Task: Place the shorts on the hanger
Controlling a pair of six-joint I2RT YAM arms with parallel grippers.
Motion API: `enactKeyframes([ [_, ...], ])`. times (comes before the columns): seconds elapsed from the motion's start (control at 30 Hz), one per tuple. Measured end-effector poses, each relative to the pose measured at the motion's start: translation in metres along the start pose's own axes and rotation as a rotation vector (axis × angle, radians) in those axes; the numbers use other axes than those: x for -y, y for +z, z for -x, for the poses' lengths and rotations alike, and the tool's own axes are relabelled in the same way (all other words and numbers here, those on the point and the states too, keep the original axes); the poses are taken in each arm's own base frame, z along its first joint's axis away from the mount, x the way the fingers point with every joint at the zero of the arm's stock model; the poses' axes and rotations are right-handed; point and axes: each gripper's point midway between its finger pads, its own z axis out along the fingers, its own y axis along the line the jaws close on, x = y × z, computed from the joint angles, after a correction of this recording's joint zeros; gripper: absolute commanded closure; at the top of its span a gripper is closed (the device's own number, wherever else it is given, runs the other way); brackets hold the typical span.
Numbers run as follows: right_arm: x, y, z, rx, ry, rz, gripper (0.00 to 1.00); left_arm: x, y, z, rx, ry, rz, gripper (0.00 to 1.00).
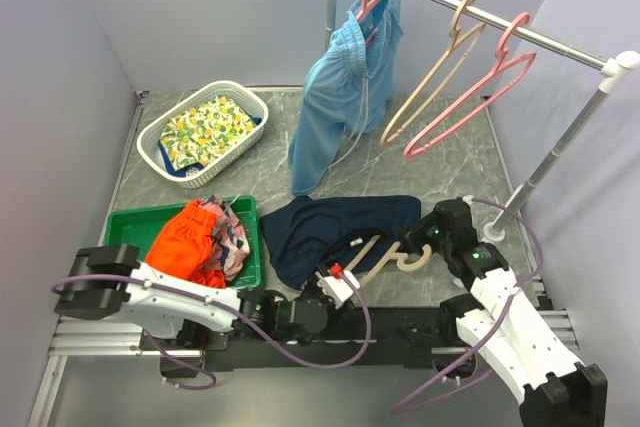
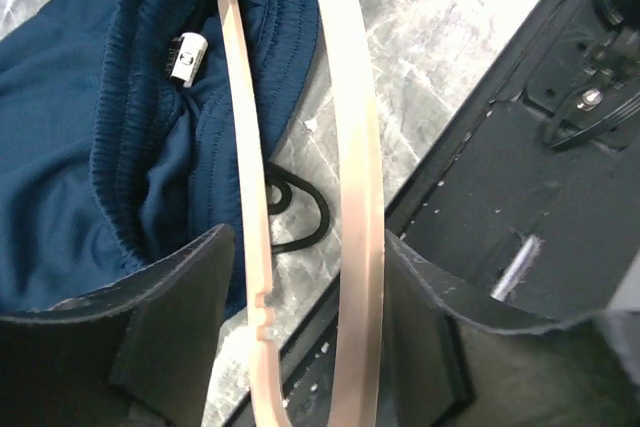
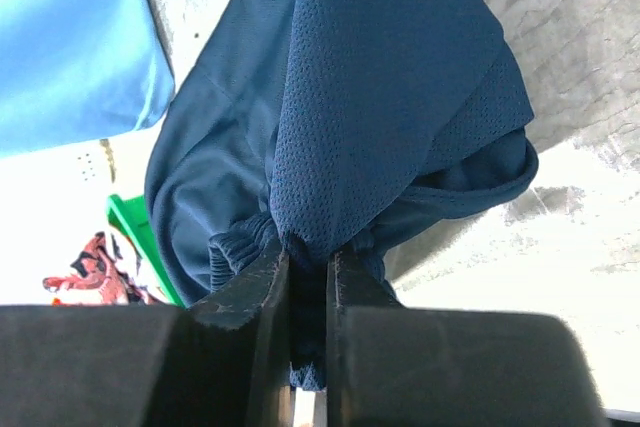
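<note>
Right claw point(image 3: 308, 272) clamped on fold of navy shorts point(image 3: 390, 97); fabric bunched between its fingers, rest of garment spread on table point(image 3: 600, 37) ahead of claw. Left claw point(image 2: 305, 277) spread open, fingers point(image 2: 180, 297) on either side of beige hanger point(image 2: 355, 147), gap visible only on the left side; both hanger bars run between them. Waistband and black drawstring point(image 2: 325, 219) just ahead of left claw, one bar crossing over waistband. Top view: hanger on table between both claws, at near edge of shorts.
</note>
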Motion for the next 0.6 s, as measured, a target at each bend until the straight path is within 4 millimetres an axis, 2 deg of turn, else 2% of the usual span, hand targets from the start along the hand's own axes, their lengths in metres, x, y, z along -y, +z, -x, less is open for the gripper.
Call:
enactKeyframes([
  [0.1, 0.001, 0.000, 0.001, 0.002, -0.009, -0.003, 1.00, -0.002, -0.010, 0.008, -0.003, -0.065, -0.010, 0.36],
  [0.2, 0.003, -0.001, 0.002, 0.010, -0.028, -0.003, 1.00, -0.007, -0.025, 0.030, 0.008, -0.194, -0.007, 0.40],
  [0.27, 0.004, -0.003, 0.003, 0.020, -0.039, -0.005, 1.00, -0.016, -0.032, 0.050, 0.005, -0.311, 0.007, 0.41],
  [0.33, 0.006, -0.005, 0.005, 0.033, -0.046, -0.006, 1.00, -0.032, -0.031, 0.060, -0.005, -0.415, 0.041, 0.41],
  [0.4, 0.006, -0.007, 0.006, 0.040, -0.049, -0.003, 1.00, -0.049, -0.025, 0.054, -0.042, -0.481, 0.084, 0.45],
  [0.43, 0.006, -0.007, 0.007, 0.045, -0.048, -0.003, 1.00, -0.055, -0.022, 0.045, -0.077, -0.500, 0.105, 0.46],
  [0.6, 0.009, -0.007, 0.008, 0.056, -0.041, -0.016, 1.00, -0.056, -0.006, -0.009, -0.275, -0.500, 0.151, 0.50],
])
